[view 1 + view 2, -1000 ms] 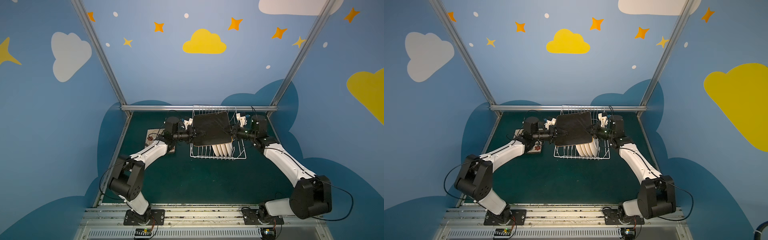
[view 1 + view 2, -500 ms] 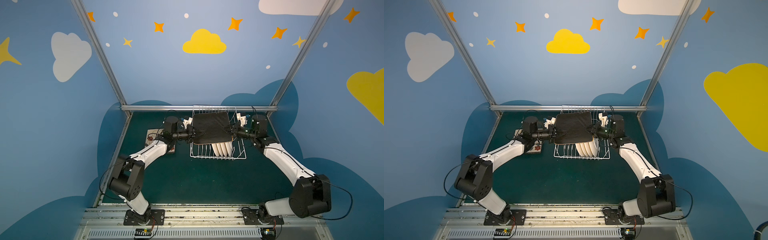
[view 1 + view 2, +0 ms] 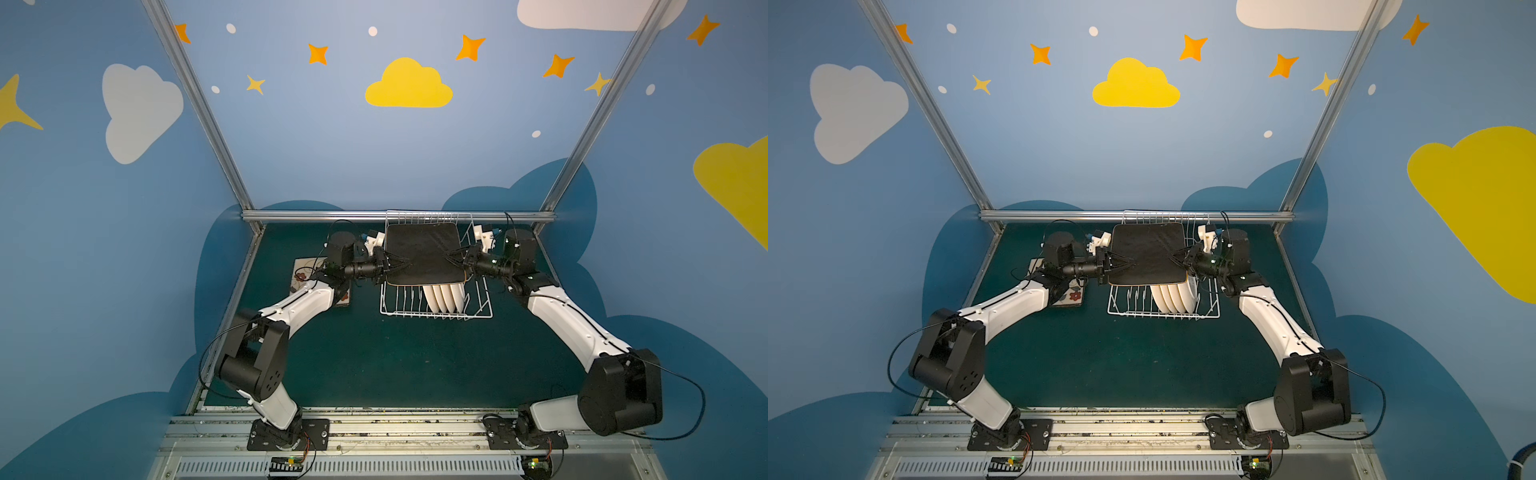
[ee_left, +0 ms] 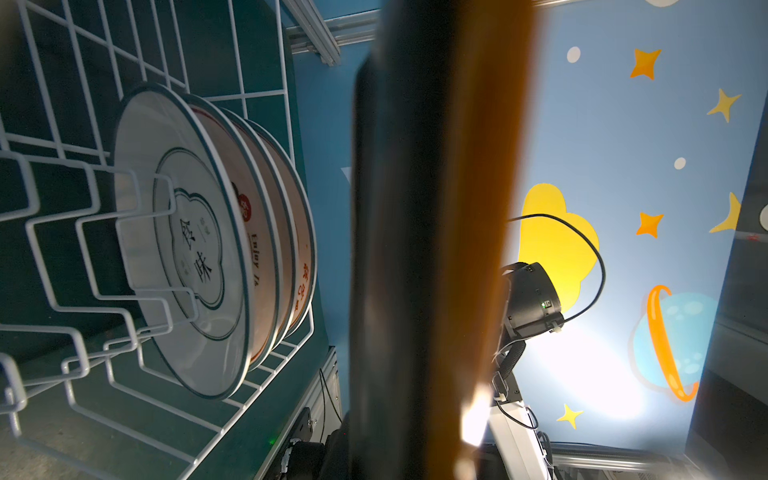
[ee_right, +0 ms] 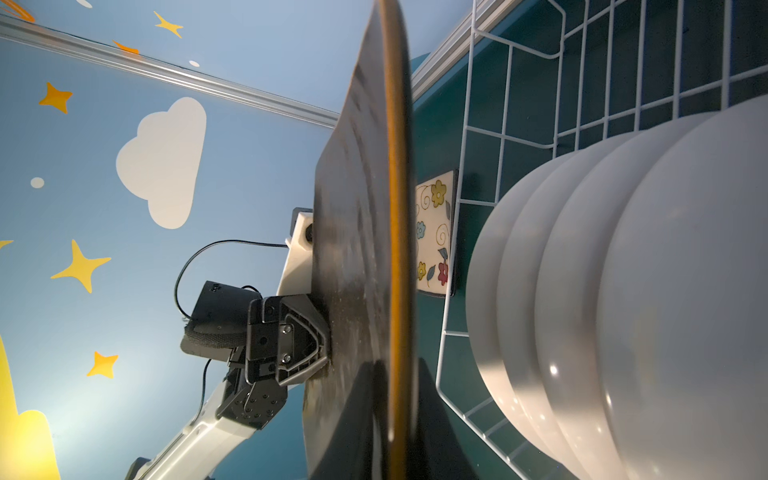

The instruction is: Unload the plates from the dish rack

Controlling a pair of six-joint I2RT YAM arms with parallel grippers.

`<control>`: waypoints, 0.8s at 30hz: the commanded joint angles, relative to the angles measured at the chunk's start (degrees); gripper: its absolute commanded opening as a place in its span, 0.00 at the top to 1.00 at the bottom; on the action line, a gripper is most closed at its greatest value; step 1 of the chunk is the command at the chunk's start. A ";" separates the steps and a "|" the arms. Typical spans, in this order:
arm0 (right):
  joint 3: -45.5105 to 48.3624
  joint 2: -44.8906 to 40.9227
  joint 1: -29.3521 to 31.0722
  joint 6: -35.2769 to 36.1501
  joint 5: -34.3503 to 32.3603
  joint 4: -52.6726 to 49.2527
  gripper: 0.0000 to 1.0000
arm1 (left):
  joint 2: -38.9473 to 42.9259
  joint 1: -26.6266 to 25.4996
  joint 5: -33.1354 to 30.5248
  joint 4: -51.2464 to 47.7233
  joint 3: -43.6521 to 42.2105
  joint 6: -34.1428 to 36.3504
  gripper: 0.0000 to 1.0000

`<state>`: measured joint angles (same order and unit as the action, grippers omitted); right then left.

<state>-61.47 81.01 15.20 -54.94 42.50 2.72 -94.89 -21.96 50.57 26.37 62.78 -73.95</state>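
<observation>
Left pincer [image 3: 392, 266]: closed on the left edge of the square plate [image 3: 422, 253]. In the right wrist view we see one finger of this pincer [image 5: 316, 336] flat against the plate's black back [image 5: 357, 249]; the other finger is hidden behind the plate.

Right pincer [image 3: 455, 259]: at the plate's right edge, opposite the left one. In both top views its fingers reach over the rim. We cannot tell whether they press the plate or only flank it.

Square plate: between the two pincers, black back up, roughly level, clear of the wires. It sits above the far half of the rack [image 3: 482, 303]. In the left wrist view its edge [image 4: 415, 249] fills the middle of the frame, blurred, with an orange-brown rim.

Rack: white wire, standing on the green desk [image 3: 395, 361] near the back rail. Four round plates [image 3: 444, 297] stand on edge near its middle, packed close together. The left wrist view shows their printed faces [image 4: 187, 249]; the right wrist view shows their plain white backs [image 5: 623, 291].

Flowered plate [image 3: 301, 274]: lies face up on the desk, left of the rack, partly under the left arm. Its cream face with coloured flowers is clear in the right wrist view [image 5: 434, 237].
</observation>
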 commanded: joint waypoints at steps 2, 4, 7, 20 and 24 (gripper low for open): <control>-1.48 -0.80 1.13 1.65 3.81 5.19 0.78 | -0.26 -0.90 0.37 5.94 -0.08 -0.57 0.97; -1.41 -0.86 1.14 1.94 3.82 5.19 0.72 | -0.22 -0.93 0.32 6.36 -0.05 -0.82 0.97; -1.46 -0.94 1.13 2.11 3.82 5.10 0.66 | -0.23 -0.81 0.31 6.75 -0.03 -0.93 0.97; -2.63 -3.54 1.11 7.18 0.30 -1.53 0.22 | 0.67 -0.06 1.33 4.83 1.11 0.74 0.97; -3.77 -5.02 1.13 11.89 -1.38 -6.25 0.12 | 1.88 0.68 1.86 0.71 2.33 3.97 0.97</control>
<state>-62.19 78.65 16.03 -47.77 42.30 -0.97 -95.68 -21.89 50.50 24.80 62.15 -73.67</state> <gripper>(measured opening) 0.881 0.154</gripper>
